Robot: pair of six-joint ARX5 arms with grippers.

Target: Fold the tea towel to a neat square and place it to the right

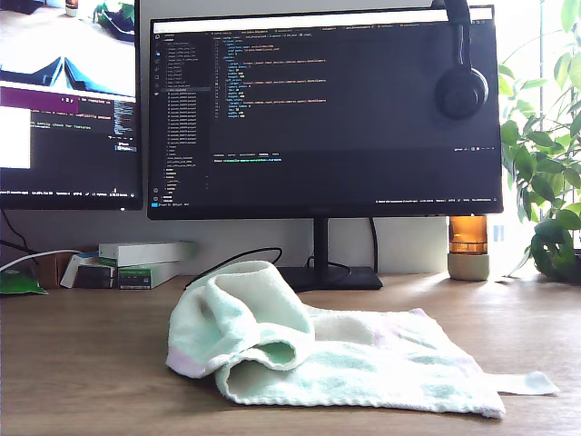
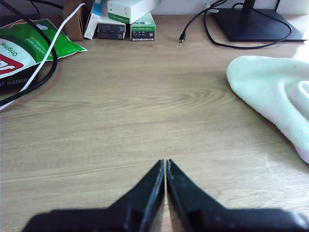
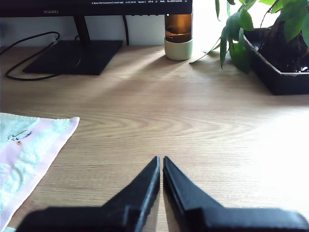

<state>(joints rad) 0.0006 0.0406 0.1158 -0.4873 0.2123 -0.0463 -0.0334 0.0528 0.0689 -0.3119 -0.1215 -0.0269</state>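
jaws of my first gripper and my second gripper closed, empty, tea towel rumpled on desk

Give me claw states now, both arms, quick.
First claw: closed, holding nothing, over bare desk beside the tea towel.
Second claw: closed, holding nothing, apart from the towel.

The tea towel lies on the desk before the monitor
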